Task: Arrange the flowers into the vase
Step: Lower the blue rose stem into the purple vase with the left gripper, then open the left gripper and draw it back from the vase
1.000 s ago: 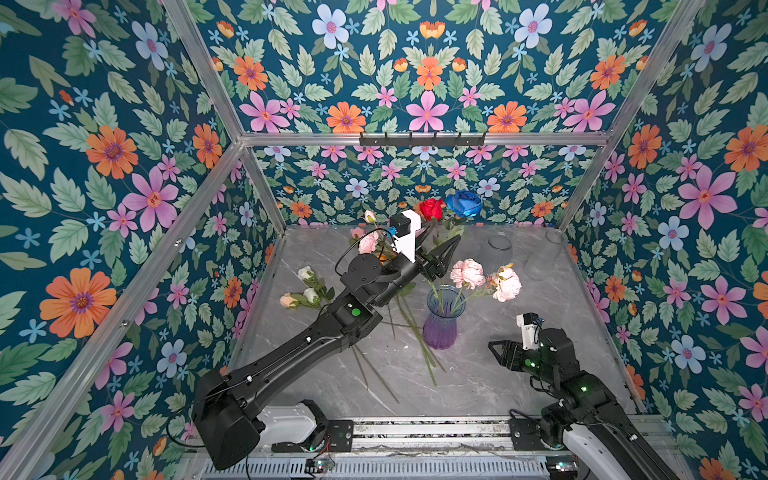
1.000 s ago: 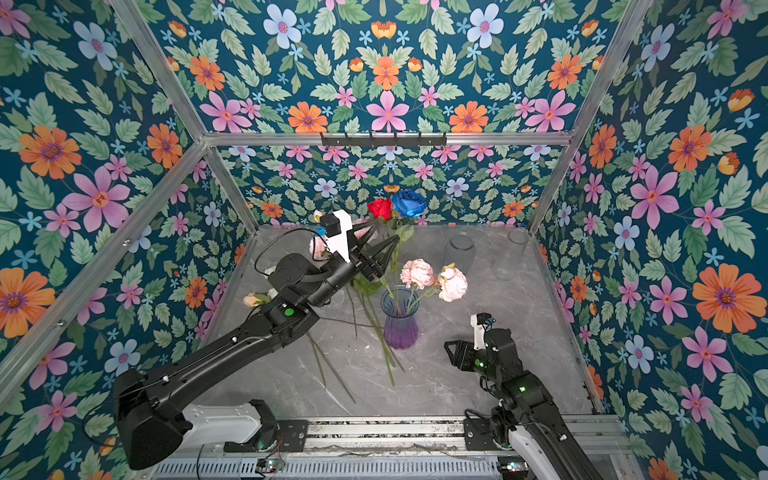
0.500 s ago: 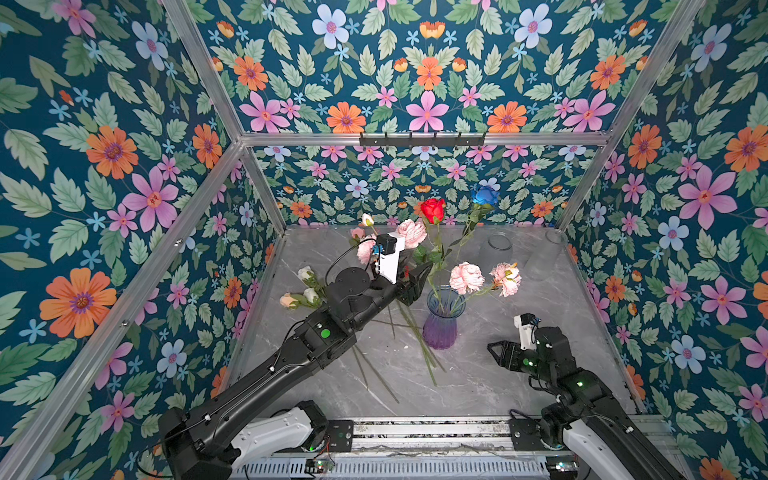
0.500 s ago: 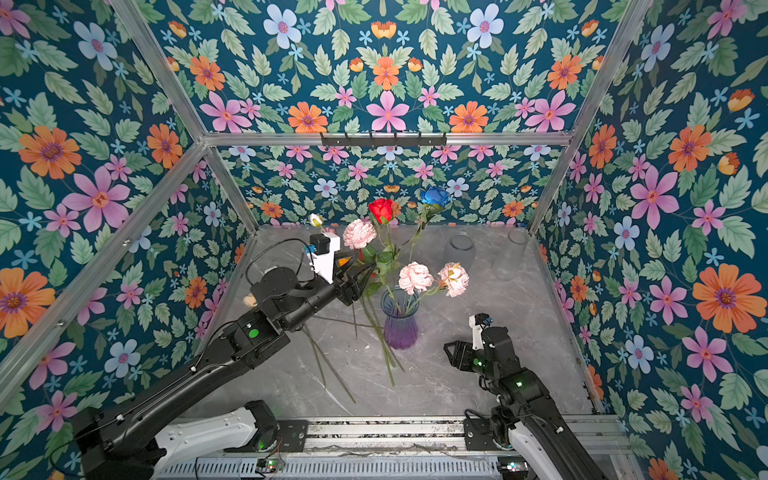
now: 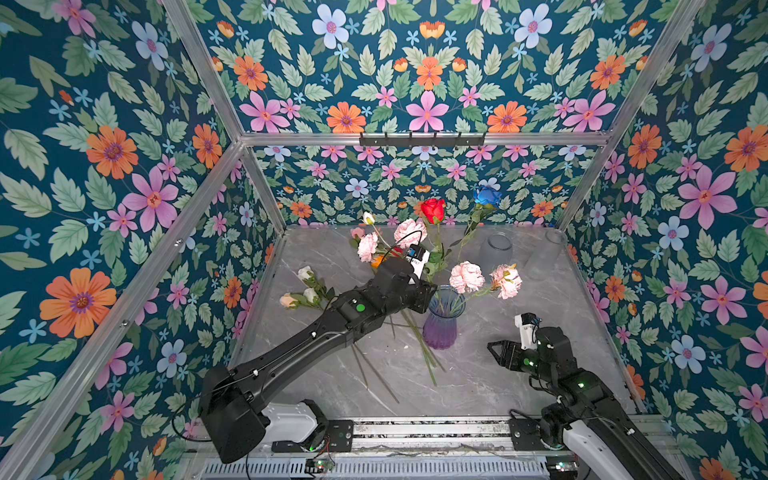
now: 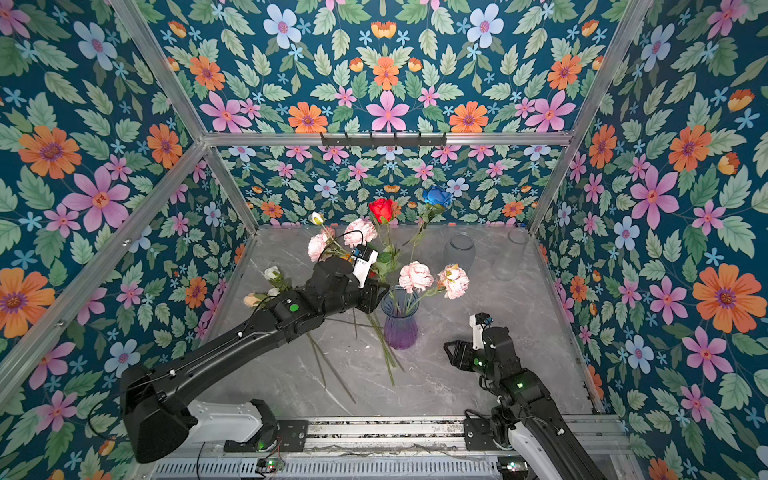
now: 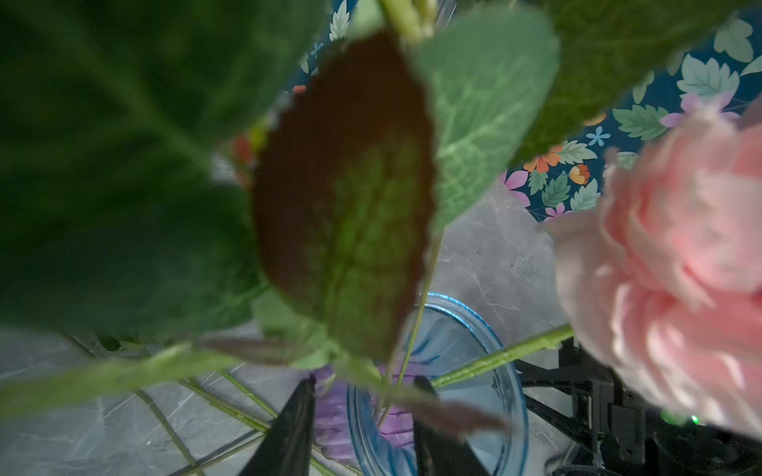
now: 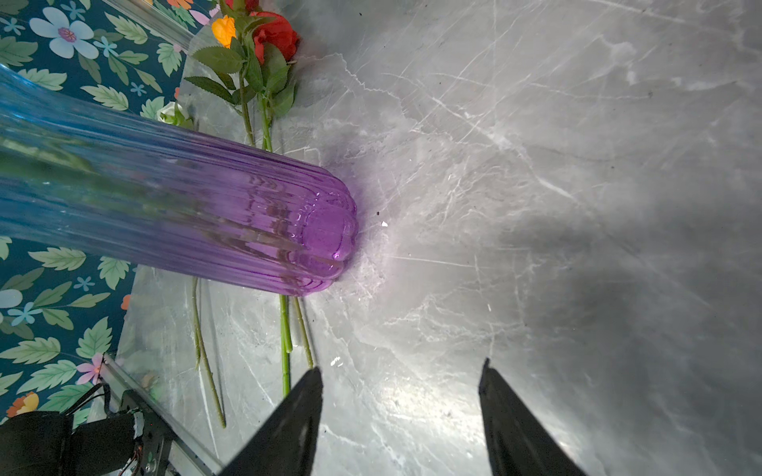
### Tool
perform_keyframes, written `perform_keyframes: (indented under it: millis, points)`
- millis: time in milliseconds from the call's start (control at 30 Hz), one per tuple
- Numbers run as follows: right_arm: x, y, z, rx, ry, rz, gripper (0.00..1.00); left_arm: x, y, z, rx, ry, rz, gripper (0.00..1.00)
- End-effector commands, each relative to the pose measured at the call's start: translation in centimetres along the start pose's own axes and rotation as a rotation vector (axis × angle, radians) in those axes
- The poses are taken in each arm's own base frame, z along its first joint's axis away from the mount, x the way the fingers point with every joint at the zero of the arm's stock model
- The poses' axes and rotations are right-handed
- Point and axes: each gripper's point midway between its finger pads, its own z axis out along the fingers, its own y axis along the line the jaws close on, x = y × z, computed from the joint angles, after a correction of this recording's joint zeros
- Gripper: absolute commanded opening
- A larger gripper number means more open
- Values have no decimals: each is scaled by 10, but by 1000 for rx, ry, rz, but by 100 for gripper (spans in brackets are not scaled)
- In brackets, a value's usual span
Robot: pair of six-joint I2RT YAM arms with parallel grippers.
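- Your left gripper (image 7: 363,383) has come down from beside the roses to the rim of the vase (image 5: 441,332), and its fingers have narrowed. In the left wrist view they stand apart, with leaves and a thin stem between them, and they pinch nothing that I can see.
- The blue rose (image 5: 487,195) has swung away from the red rose (image 5: 432,210). Both now seem to stand in the vase without support, beside two pink carnations (image 5: 466,276) that lean to the right. I judge this insertion finished, so the next flower can follow.
- Not yet in the vase: the white and cream roses (image 5: 305,272) lie on the table (image 5: 519,374) at the left, a second red bloom (image 8: 276,35) lies behind the vase, and long stems (image 5: 419,349) lie against the vase foot.
- Your right gripper (image 8: 402,366) is spread and empty, low over the table to the right of the vase.
- In the way: leaves cover much of the left wrist view, and the standing stems are close to your left fingers, so drawing back may drag them. The two clear glass jars (image 5: 494,247) are well apart.
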Motion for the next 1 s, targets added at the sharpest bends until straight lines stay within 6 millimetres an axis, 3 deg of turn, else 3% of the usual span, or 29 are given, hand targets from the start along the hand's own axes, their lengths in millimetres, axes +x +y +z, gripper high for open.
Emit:
perform_keyframes:
  millis: [0, 267, 600, 767, 967]
  points:
    - [-3, 3, -1, -11, -11, -10, 62, 13, 6, 7, -39, 91, -12, 38]
    - [-4, 4, -2, -18, -17, -15, 62, 28, 11, 17, -78, 198, -34, 36]
    - [-3, 6, -2, -27, -17, -17, 62, 43, -1, 14, -18, 265, -88, 38]
    - [-4, 6, -2, -31, -21, -20, 62, 46, 2, 14, -76, 305, -135, 38]
    - [-3, 8, -4, -41, -26, -22, 62, 22, -8, 5, -56, 235, -130, 60]
